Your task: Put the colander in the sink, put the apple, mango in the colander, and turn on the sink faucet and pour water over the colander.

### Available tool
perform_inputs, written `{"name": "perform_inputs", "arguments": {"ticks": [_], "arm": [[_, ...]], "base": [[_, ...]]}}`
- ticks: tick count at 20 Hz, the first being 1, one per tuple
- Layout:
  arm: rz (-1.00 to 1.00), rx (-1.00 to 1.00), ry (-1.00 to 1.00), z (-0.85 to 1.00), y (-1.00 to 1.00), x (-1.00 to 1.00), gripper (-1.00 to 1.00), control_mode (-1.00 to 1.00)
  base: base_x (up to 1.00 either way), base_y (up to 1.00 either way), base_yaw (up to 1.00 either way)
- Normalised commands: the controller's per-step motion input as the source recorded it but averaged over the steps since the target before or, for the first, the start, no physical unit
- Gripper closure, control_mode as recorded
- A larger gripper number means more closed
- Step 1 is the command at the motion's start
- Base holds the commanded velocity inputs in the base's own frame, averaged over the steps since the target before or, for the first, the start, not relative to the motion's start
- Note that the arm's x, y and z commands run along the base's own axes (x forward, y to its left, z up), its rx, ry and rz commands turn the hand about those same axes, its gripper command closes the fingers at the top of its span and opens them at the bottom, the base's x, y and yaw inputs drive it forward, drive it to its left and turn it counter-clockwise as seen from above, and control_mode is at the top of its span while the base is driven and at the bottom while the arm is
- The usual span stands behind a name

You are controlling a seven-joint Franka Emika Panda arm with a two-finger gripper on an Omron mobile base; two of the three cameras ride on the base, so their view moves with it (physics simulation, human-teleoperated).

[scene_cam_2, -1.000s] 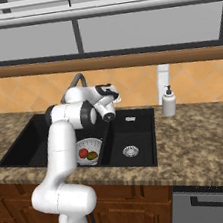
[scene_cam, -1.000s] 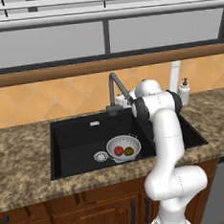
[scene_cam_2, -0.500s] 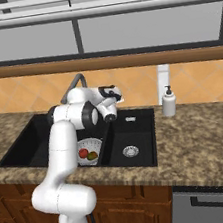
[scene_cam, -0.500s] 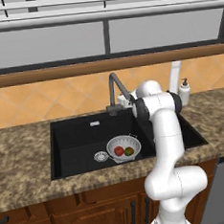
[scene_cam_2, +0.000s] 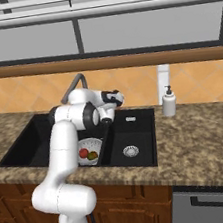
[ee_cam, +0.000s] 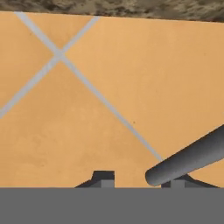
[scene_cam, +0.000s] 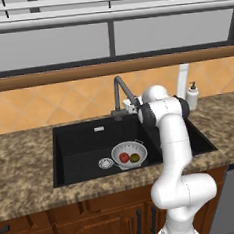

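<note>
The silver-white colander (scene_cam: 128, 150) (scene_cam_2: 93, 144) sits in the large basin of the black sink (scene_cam: 78, 142) (scene_cam_2: 139, 129). Inside it lie the red apple (scene_cam: 124, 157) (scene_cam_2: 83, 152) and the yellow-green mango (scene_cam: 135, 158) (scene_cam_2: 92, 156). The dark grey faucet (scene_cam: 118, 91) (scene_cam_2: 74, 82) rises behind the basin, and no stream shows at its spout. My gripper (scene_cam: 130, 106) (scene_cam_2: 117, 98) (ee_cam: 139, 181) hovers at the faucet's base, aimed at the tiled wall. It is open, with a dark grey rod (ee_cam: 192, 157) of the faucet reaching in just above the right fingertip.
A white soap dispenser (scene_cam: 192, 96) (scene_cam_2: 168, 101) stands on the granite counter right of the sink. Each basin has a round silver drain (scene_cam: 106, 163) (scene_cam_2: 130, 151). The orange tiled backsplash (ee_cam: 87, 87) is close in front of the hand.
</note>
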Motion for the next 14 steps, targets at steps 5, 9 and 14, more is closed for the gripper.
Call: {"name": "perform_inputs", "arguments": {"ticks": [5, 9, 14], "arm": [[-0.16, -0.04, -0.07, -1.00, -1.00, 0.33, 1.00, -1.00], [-0.14, -0.04, -0.07, -1.00, -1.00, 0.23, 1.00, -1.00], [-0.09, -0.01, -0.03, -0.99, -1.00, 0.15, 1.00, -1.00]], "base": [[0.00, 0.00, 0.00], [0.00, 0.00, 0.00], [0.00, 0.00, 0.00]]}}
